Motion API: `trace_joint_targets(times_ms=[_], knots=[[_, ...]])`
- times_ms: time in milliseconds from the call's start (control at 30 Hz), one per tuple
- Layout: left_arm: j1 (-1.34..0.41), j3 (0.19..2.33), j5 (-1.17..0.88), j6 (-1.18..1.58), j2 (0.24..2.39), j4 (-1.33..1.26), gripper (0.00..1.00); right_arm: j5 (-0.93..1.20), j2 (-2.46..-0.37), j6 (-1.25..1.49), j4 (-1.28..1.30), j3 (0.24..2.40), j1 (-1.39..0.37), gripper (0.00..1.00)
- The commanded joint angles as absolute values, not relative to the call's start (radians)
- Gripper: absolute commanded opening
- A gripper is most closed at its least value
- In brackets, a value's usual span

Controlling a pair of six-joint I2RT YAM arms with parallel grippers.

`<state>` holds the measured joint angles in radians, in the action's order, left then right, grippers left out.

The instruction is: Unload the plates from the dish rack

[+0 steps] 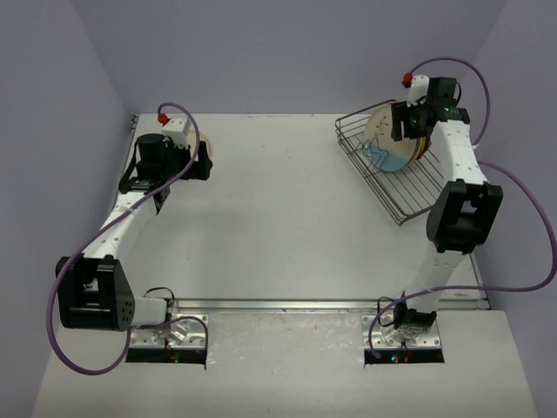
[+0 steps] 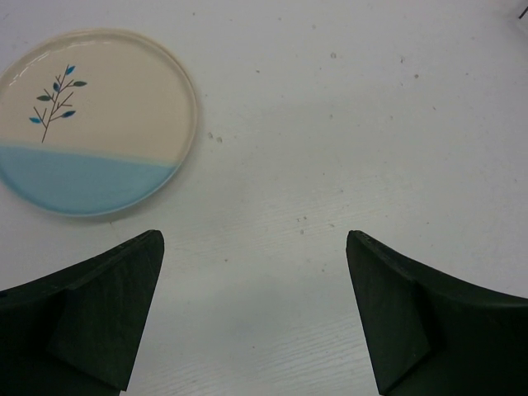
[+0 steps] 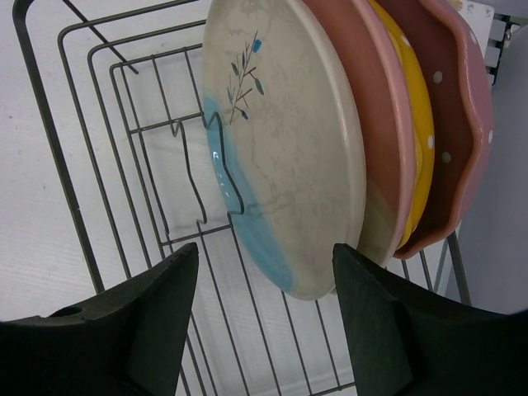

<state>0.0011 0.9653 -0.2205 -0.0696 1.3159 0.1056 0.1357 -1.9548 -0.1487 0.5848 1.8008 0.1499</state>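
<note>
The dish rack (image 1: 402,205) sits at the far right of the table, and several plates stand on edge in it. In the right wrist view, the front one is a cream plate with a light-blue segment (image 3: 289,148). Behind it stand a cream-and-pink plate (image 3: 384,124), a yellow one (image 3: 417,132) and a pink dotted one (image 3: 462,99). My right gripper (image 3: 264,252) is open, and the front plate's rim lies between its fingers, close to the right one. Another cream-and-blue plate (image 2: 95,124) lies flat on the table at the far left. My left gripper (image 2: 254,239) hovers open beside it, holding nothing.
The rack's wire dividers (image 3: 194,177) and its dark outer rim (image 3: 61,157) lie below my right fingers. Purple cables loop from both arms. The table's back edge meets the wall just behind the rack (image 1: 348,144).
</note>
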Motion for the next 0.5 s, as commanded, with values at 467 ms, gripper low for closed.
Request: trace_joint_targets(times_ms=[467], knots=[[-0.015, 1.003, -0.241, -0.043, 1.328, 0.089, 0.9, 0.07, -1.963, -0.181, 0.534, 1.887, 0.169, 0.63]])
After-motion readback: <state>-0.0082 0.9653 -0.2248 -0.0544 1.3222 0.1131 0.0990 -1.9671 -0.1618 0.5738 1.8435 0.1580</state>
